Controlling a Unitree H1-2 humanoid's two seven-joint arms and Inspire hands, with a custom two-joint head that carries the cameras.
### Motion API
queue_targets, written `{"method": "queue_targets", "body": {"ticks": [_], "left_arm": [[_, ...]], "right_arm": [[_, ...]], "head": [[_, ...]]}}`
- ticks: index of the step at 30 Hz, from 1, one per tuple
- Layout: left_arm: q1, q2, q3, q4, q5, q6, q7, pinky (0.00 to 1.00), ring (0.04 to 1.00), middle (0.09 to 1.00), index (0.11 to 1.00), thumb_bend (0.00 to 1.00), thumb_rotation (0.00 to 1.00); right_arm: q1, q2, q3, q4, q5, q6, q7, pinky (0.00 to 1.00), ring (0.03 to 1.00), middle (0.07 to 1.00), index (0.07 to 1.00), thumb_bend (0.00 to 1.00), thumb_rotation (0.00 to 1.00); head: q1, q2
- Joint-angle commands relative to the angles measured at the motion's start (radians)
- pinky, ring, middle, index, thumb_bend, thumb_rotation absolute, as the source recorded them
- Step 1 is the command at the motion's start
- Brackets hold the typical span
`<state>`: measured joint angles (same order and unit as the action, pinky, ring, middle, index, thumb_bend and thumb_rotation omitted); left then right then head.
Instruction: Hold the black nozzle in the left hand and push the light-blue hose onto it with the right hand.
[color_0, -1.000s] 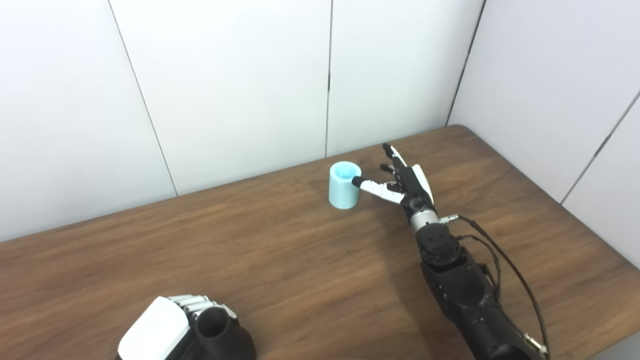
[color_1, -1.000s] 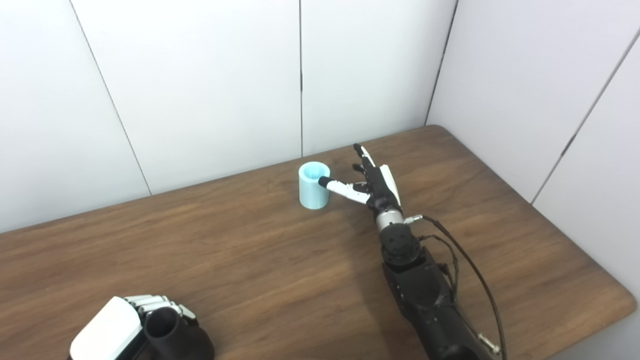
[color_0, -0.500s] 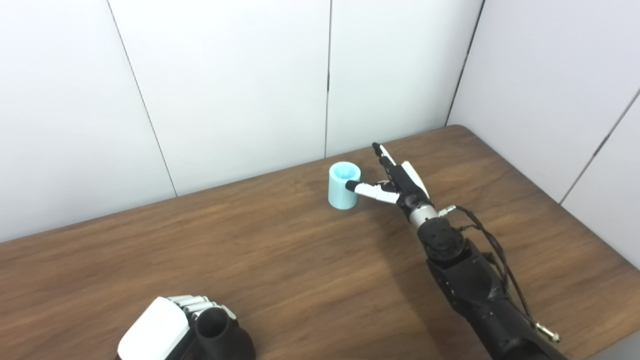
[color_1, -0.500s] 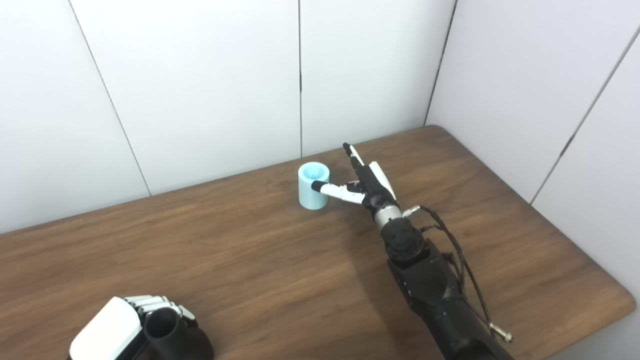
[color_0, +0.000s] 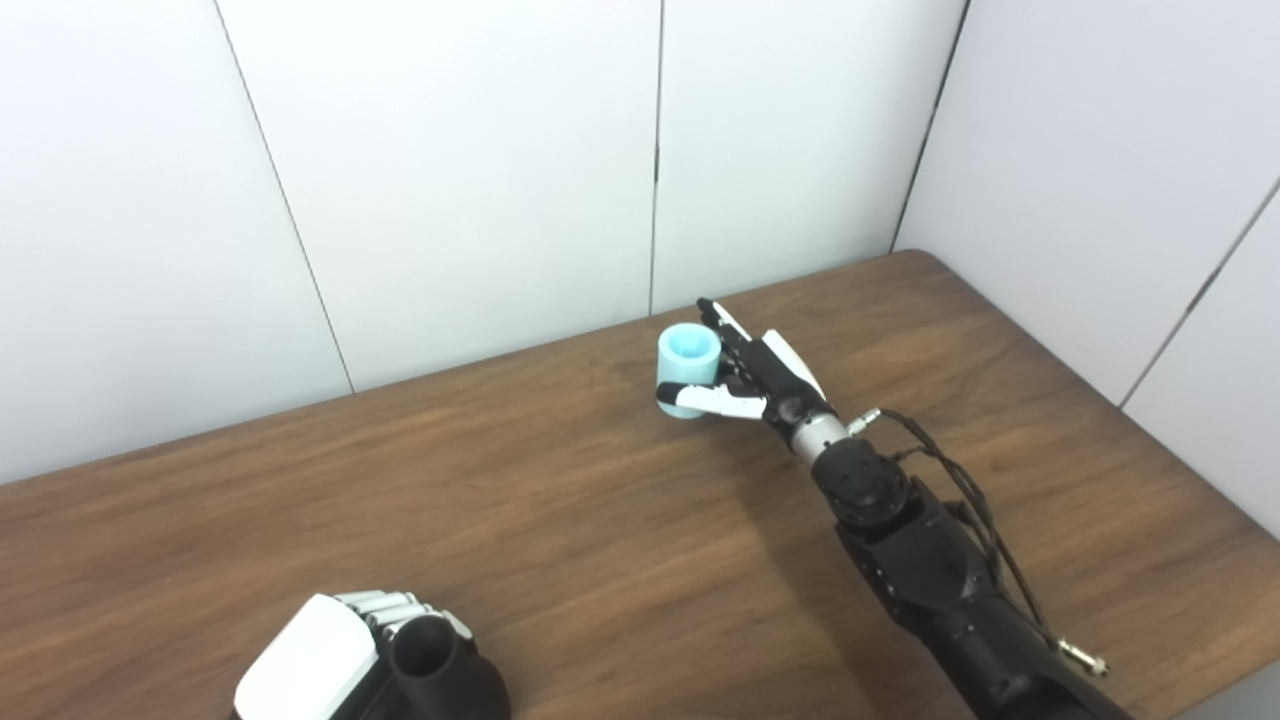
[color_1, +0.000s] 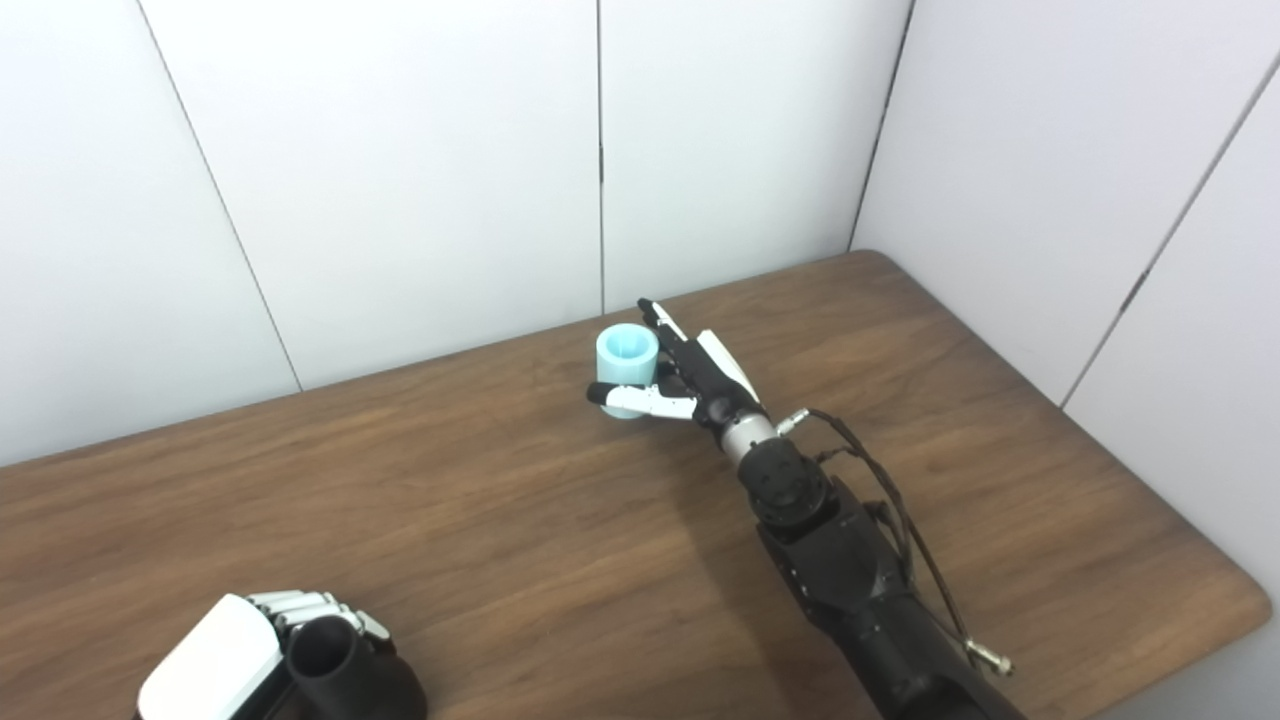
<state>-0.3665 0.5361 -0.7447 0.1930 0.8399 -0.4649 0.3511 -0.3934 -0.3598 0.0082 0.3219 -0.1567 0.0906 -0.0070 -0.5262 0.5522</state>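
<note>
The light-blue hose (color_0: 688, 358), a short upright tube, stands on the wooden table (color_0: 560, 540) near the back wall. My right hand (color_0: 762, 378) reaches around it from the right. Its thumb (color_0: 712, 400) lies across the hose's lower front, and the straight fingers (color_0: 722, 322) run behind it. The hand is open, the hose sitting between thumb and fingers. At the bottom left, my left hand (color_0: 312, 662) is shut on the black nozzle (color_0: 436, 668), whose round mouth points up. The picture's edge cuts off the nozzle's lower part.
White wall panels close off the back and right sides of the table. The table's rounded right corner (color_1: 1240, 600) and its edge lie to the right of my right arm (color_1: 850, 580). Bare wood stretches between the two hands.
My right hand has moved left, from beside the hose to around it. The thumb dropped from the rim to across the lower front. The left hand and nozzle have stayed still.
</note>
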Motion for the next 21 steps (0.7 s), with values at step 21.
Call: {"method": "queue_targets", "body": {"ticks": [21], "left_arm": [[0.087,0.028,0.028,-0.021,0.032,-0.004,-0.141,0.43,0.542,0.495,0.483,0.52,0.00]], "right_arm": [[-0.064,0.026,0.001,0.053,-0.037,0.020,-0.021,0.83,0.899,0.911,0.902,1.00,0.47]], "head": [[0.017,0.002]]}}
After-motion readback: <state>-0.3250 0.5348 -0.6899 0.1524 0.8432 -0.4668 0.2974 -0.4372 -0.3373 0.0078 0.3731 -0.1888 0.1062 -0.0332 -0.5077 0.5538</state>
